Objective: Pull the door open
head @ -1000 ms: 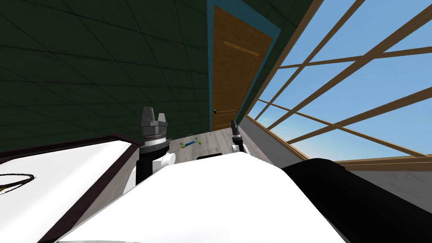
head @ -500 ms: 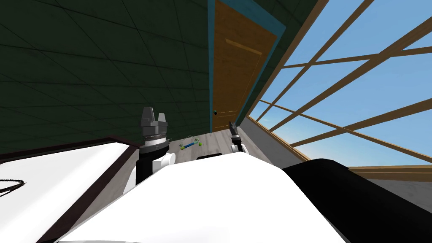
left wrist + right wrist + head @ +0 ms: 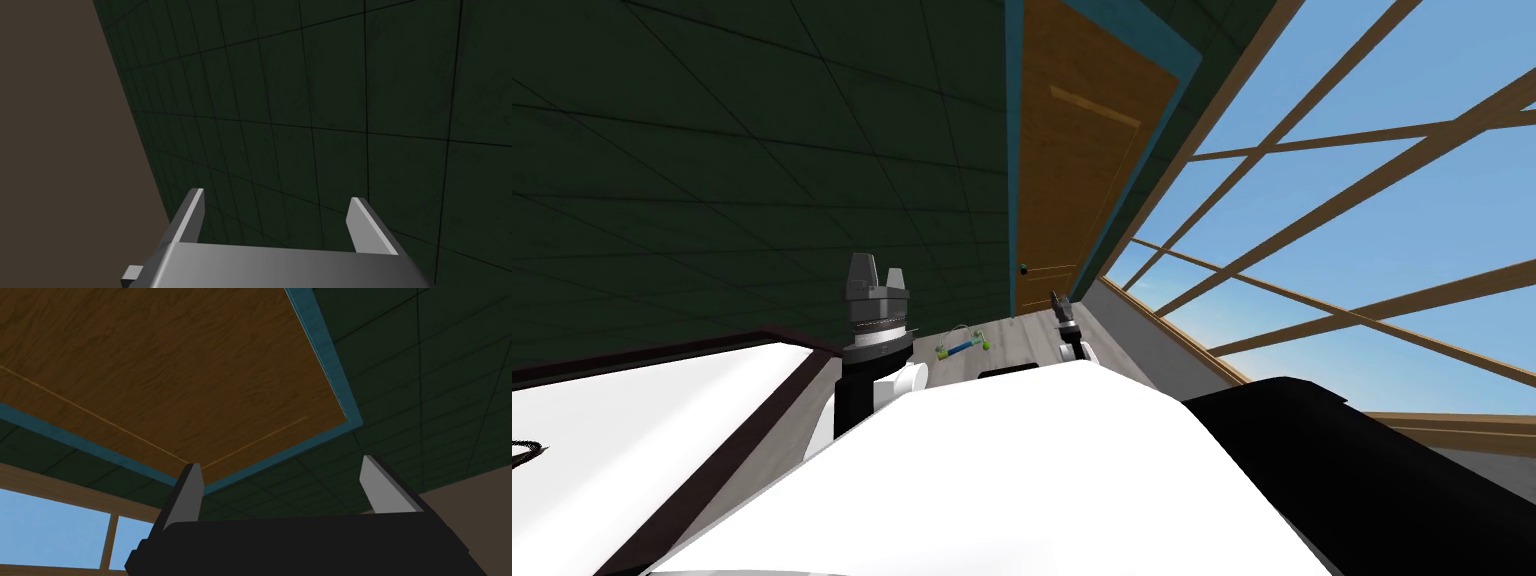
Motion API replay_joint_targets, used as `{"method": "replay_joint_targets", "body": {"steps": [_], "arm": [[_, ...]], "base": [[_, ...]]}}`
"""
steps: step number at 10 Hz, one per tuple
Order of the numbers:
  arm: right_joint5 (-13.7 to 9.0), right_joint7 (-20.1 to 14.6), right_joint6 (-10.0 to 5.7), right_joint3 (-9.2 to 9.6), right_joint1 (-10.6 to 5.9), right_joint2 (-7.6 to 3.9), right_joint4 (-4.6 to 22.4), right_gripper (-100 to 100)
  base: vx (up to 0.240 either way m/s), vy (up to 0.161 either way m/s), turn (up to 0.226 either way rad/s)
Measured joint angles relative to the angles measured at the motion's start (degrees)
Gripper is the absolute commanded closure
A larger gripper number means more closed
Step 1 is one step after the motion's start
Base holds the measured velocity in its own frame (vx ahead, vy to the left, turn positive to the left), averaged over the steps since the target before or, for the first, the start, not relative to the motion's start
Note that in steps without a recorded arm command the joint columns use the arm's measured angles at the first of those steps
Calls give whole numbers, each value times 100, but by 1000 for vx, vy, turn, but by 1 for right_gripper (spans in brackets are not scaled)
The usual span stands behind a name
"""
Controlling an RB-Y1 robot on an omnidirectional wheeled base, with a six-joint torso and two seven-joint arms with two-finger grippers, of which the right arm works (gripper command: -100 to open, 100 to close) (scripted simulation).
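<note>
Presently logged: door (image 3: 1072,170), brown and wood-grained, set in a blue frame (image 3: 1013,150) at the far end of the dark green tiled wall (image 3: 762,150), ahead of both arms and well apart from them; knob (image 3: 1023,268), small and dark, low on the door's left edge in the head view; right gripper (image 3: 1060,305), pointed toward the door, fingers spread with nothing between them; left gripper (image 3: 877,268), upright beside a white surface (image 3: 662,420) with a dark rim, fingers parted and empty, facing the wall; window (image 3: 1362,200), wooden bars against blue sky, to the right; floor (image 3: 1012,335), grey, bearing a small blue-and-green object (image 3: 964,343) between the two grippers
</note>
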Motion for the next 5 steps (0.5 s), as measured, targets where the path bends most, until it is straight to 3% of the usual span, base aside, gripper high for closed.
{"method": "replay_joint_targets", "body": {"steps": [5], "arm": [[323, 603, -65, -136, -274, 30, 733, -100]], "base": [[94, -7, 7]]}}
